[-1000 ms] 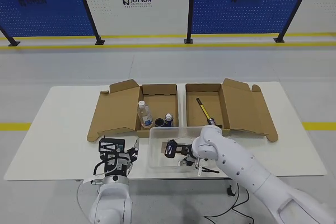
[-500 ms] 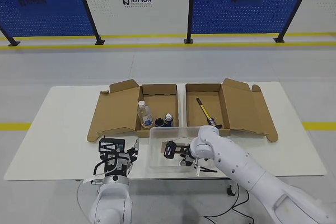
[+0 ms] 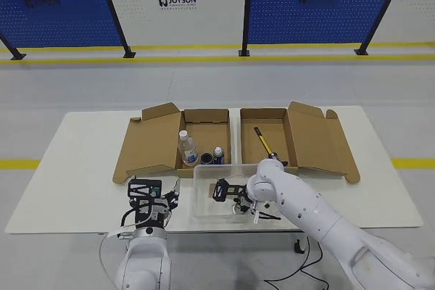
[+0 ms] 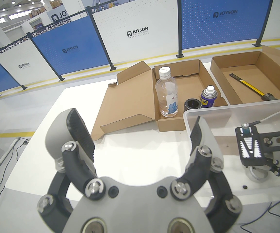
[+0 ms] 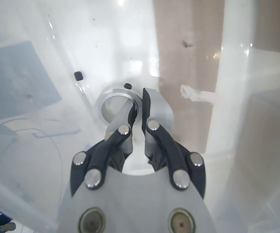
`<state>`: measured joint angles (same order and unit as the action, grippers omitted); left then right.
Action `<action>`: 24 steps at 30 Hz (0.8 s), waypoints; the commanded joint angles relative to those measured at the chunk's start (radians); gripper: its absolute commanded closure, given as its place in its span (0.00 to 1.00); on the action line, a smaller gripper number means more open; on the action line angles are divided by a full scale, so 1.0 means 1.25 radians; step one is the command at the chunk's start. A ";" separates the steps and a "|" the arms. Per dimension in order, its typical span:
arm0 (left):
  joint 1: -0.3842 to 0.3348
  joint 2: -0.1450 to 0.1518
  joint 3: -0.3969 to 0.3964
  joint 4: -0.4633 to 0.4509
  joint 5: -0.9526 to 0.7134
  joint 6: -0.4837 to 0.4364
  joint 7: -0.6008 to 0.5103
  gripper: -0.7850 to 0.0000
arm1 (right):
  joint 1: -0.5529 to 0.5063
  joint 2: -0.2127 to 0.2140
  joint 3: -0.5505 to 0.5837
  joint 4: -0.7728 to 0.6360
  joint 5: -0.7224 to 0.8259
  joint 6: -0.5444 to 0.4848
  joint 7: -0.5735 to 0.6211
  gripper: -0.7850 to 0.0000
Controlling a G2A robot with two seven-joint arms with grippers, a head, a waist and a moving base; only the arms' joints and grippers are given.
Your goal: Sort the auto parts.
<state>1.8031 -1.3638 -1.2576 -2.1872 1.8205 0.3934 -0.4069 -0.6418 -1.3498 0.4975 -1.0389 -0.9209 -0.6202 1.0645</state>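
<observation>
White desk point(image 3: 80, 174) holds a clear bin point(image 3: 203, 171) where the right tool point(image 5: 138, 107) is clenched on the wall of the metal ring point(image 5: 117, 90) down on the bin floor, left tool point(image 4: 136, 132) released beside the bin, and that thin 1-wall pinch could slip and drop the ring on lift.

Top view: right arm point(image 3: 304, 210) covers the far right corner of the clear bin point(image 3: 203, 199). Right wrist view: fingers point(image 5: 158, 112) of the right gripper point(image 5: 138, 103) cover part of the rim of the metal ring point(image 5: 113, 91). Left wrist view: bin wall hides the base of the spray can point(image 4: 208, 96).
</observation>
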 commanded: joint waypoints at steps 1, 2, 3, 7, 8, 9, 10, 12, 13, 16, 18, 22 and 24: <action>0.000 0.000 0.000 0.000 0.000 0.000 0.000 0.00 | 0.001 0.005 0.018 -0.009 0.006 0.010 -0.007 1.00; 0.000 0.000 0.000 0.000 0.000 0.000 0.000 0.00 | 0.001 0.008 0.025 -0.010 0.010 0.011 -0.012 1.00; 0.000 0.000 0.000 0.000 0.000 0.000 0.000 0.00 | 0.000 0.013 0.040 -0.018 0.014 0.012 -0.018 1.00; 0.000 0.000 0.000 0.000 0.000 0.000 0.000 0.00 | -0.013 0.039 0.101 -0.067 0.022 0.030 -0.035 1.00; 0.000 0.000 0.000 0.000 0.000 0.000 0.000 0.00 | -0.022 0.047 0.123 -0.085 0.024 0.040 -0.044 1.00; 0.000 0.000 0.000 0.000 0.000 0.000 0.000 0.00 | -0.035 0.057 0.148 -0.106 0.028 0.046 -0.055 1.00; 0.000 0.000 0.000 0.000 0.000 0.000 0.000 0.00 | -0.050 0.068 0.173 -0.127 0.029 0.053 -0.064 1.00; 0.000 0.000 0.000 0.000 0.000 0.000 0.000 0.00 | -0.086 0.089 0.228 -0.178 0.030 0.059 -0.084 1.00; 0.000 0.000 0.000 0.000 0.000 0.000 0.000 0.00 | -0.107 0.100 0.258 -0.204 0.036 0.063 -0.100 1.00; 0.000 0.000 0.000 0.000 0.000 0.000 0.000 0.00 | -0.175 0.129 0.351 -0.274 0.054 0.068 -0.150 1.00; 0.000 0.000 0.000 0.000 0.000 0.000 0.000 0.00 | -0.217 0.144 0.404 -0.312 0.054 0.076 -0.179 1.00; 0.000 0.000 0.000 0.000 0.000 0.000 0.000 0.00 | -0.301 0.161 0.484 -0.361 0.091 0.102 -0.271 1.00; 0.000 0.000 0.000 0.000 0.000 0.000 0.000 0.00 | -0.337 0.164 0.512 -0.365 0.134 0.105 -0.331 1.00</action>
<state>1.8031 -1.3638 -1.2576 -2.1872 1.8205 0.3934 -0.4069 -1.0325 -1.1468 1.1147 -1.4950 -0.7929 -0.4898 0.7046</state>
